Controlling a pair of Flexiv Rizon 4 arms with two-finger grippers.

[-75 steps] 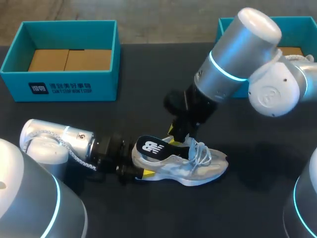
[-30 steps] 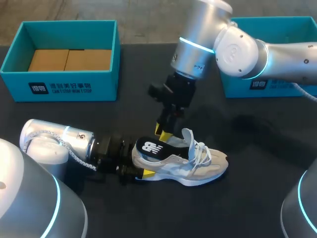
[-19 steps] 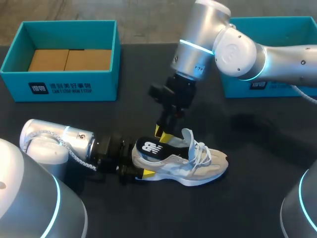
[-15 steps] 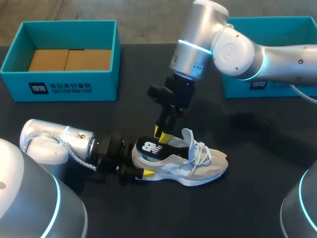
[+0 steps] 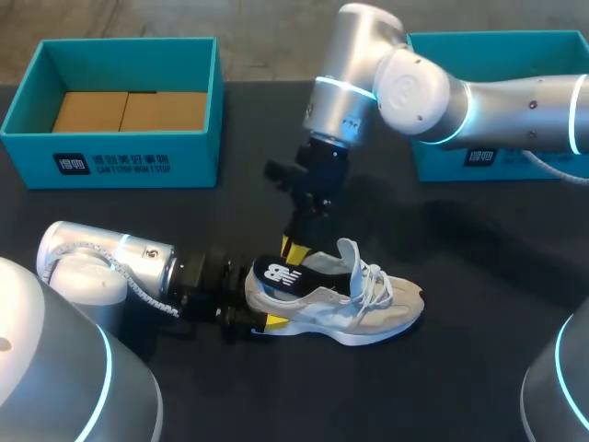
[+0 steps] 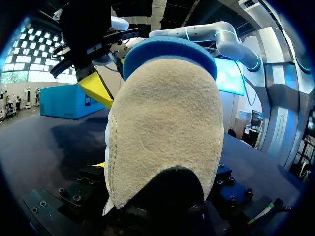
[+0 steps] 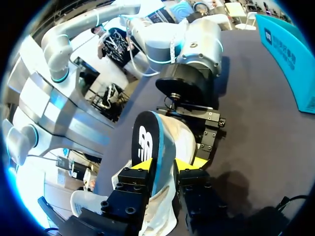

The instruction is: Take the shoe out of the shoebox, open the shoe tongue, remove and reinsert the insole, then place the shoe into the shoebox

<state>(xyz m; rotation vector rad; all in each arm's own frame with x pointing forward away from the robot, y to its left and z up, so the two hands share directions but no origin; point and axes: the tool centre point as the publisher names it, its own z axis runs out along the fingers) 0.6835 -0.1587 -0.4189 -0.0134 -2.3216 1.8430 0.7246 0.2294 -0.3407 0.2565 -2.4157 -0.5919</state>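
**Insole half out as right arm swings upright**

Head view: right gripper (image 5: pixel 294 245) has shifted heelward, pinching the insole (image 5: pixel 283 271), which still juts from the shoe (image 5: pixel 354 299) on the table (image 5: pixel 479 368). The left gripper (image 5: pixel 256 313) clamps the shoe's back.
Left wrist: the shoe fills it.
Right wrist: fingers (image 7: pixel 142 164) closed on the insole; removal looks underway.

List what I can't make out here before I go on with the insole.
- Lower end of the insole: head view, hidden inside the shoe; right wrist view, behind the right pincer.
- Toe and laces: left wrist view, blocked by the shoe's heel.
- Inside of the right shoebox: head view, covered by the right arm, cut by the edge.
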